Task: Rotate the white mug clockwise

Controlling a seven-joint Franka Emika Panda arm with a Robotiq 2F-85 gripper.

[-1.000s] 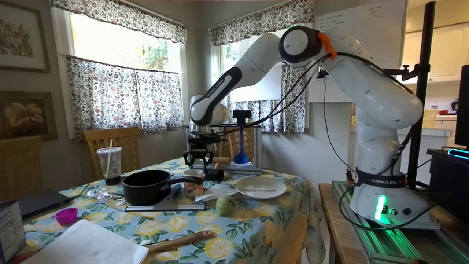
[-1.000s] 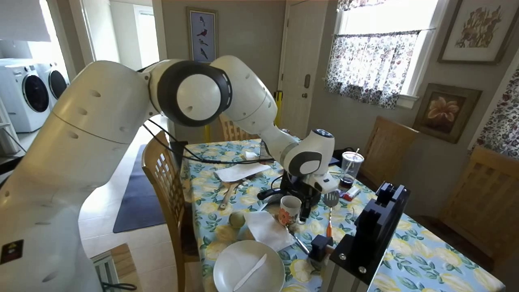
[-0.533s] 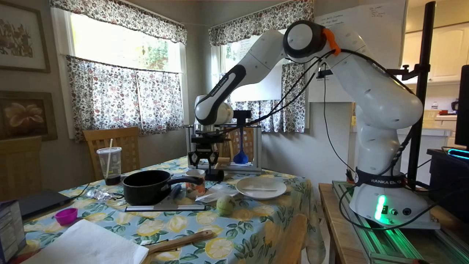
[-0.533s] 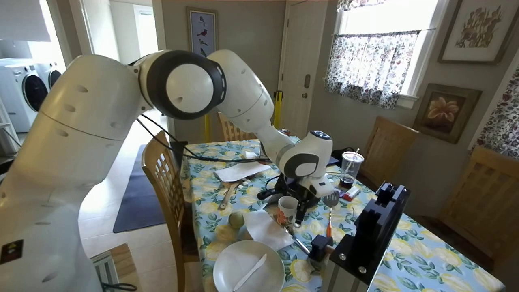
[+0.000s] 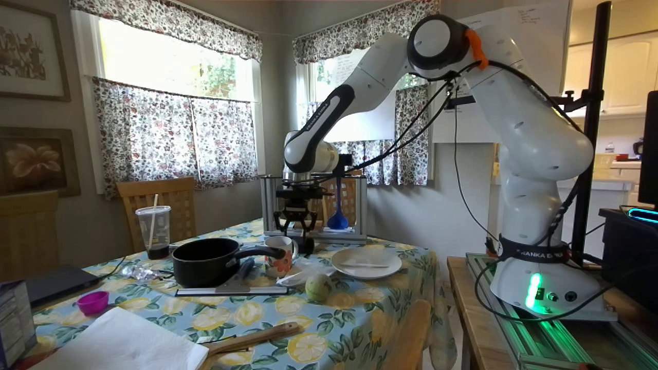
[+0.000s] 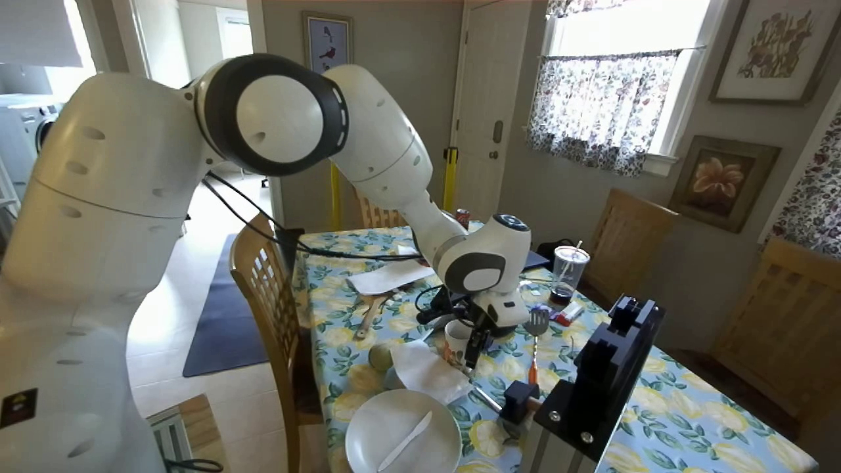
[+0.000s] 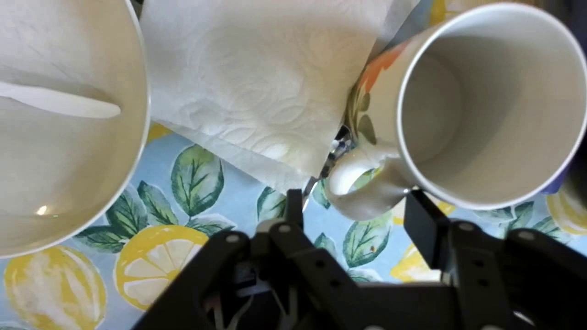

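The white mug with orange flowers stands upright on the table; it shows in both exterior views (image 5: 278,262) (image 6: 455,338) and fills the upper right of the wrist view (image 7: 486,105). Its handle (image 7: 367,201) points toward the lower left in the wrist view. My gripper (image 7: 354,201) is open, with the handle reaching between its two fingertips. The right fingertip is at the handle's root beside the mug wall; I cannot tell if it touches. The left fingertip is apart from the handle. In an exterior view my gripper (image 5: 295,228) hangs just behind and right of the mug.
A black pan (image 5: 205,264) stands close beside the mug, its handle reaching in front of it. A napkin (image 7: 257,87), a metal utensil (image 6: 485,397), a white plate (image 7: 69,183) with a knife, and a green ball (image 5: 318,287) lie near. A rack (image 6: 585,401) stands behind.
My gripper has moved toward the robot base. The mug has shifted slightly that way and turned, so its handle now shows at its side. The napkin and ball have moved slightly too.
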